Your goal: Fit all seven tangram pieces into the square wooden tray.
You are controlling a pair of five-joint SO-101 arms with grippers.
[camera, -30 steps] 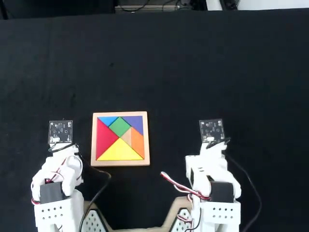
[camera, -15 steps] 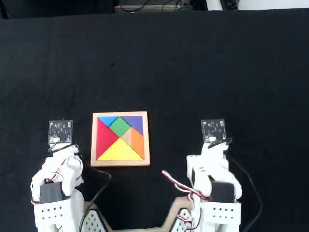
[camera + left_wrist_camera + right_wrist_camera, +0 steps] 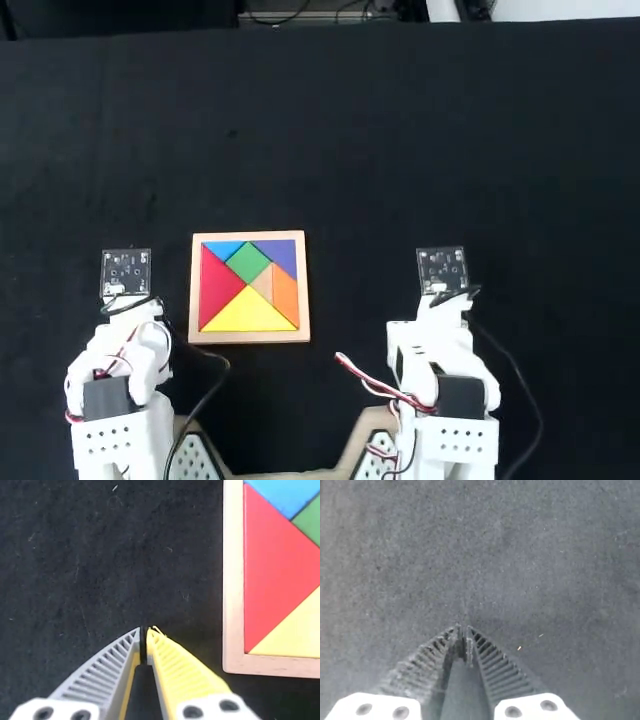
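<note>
A: Starting at the near end. Seeing the left gripper (image 3: pixel 145 630) pressed together on nothing, parked over the black table (image 3: pixel 75 555), just beside the wooden tray (image 3: pixel 232 580). Same for the right gripper (image 3: pixel 462 629): closed tip to tip, pinching nothing, well apart from the tray.

B: Catching any change over the last second?

A: Barely. Spotting a tiny sideways nudge of the right arm (image 3: pixel 440 350), away from the tray, then stillness. Zero movement from the left arm (image 3: pixel 125 350) or the tray.

B: Moving out to the tray, then, sitting between the two arms, nearer the left one. Counting a red triangle (image 3: pixel 218 285), a yellow triangle (image 3: pixel 248 314), a green square (image 3: pixel 249 262), a light blue triangle (image 3: pixel 223 248), a darker blue triangle (image 3: pixel 283 255) and an orange parallelogram (image 3: pixel 285 293).

A: Plus a tan triangle (image 3: pixel 262 285) in the middle. Sits close to the wood colour though, so can't swear to a piece rather than bare tray floor.

B: Reads as seven to me, all lying flat inside the rim, edge to edge, square filled.

A: Calling the job done, then. Guessing that little nudge means an arm settling into rest, not lining up another grab. Probably nothing left except staying parked and keeping clear of the tray.
</note>
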